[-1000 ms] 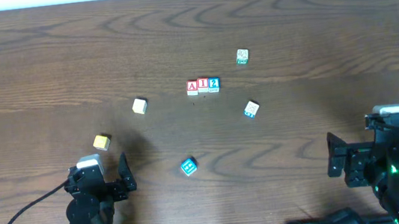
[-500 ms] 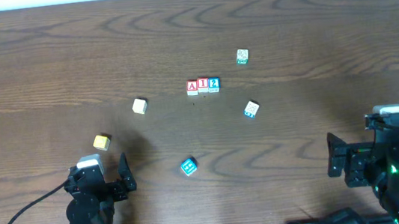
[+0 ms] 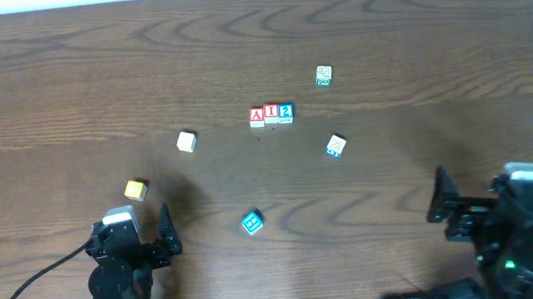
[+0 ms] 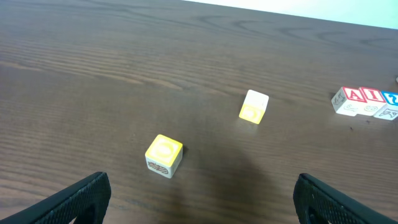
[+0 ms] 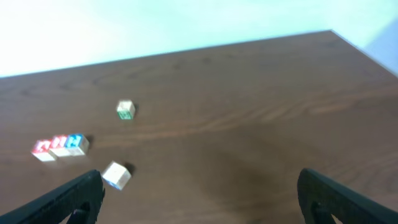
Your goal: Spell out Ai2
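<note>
The left arm sits folded back and low while the right is higher and moving down, the left gripper (image 3: pixel 163 234) and the right gripper (image 3: pixel 443 212) each pointing forward with its two fingers spread wide apart.

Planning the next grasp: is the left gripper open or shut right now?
Open. In the left wrist view the left gripper has its fingers spread to opposite bottom corners, nothing held between them.

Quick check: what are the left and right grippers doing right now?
Left gripper: open, holding nothing.
Right gripper: open, holding nothing.
</note>
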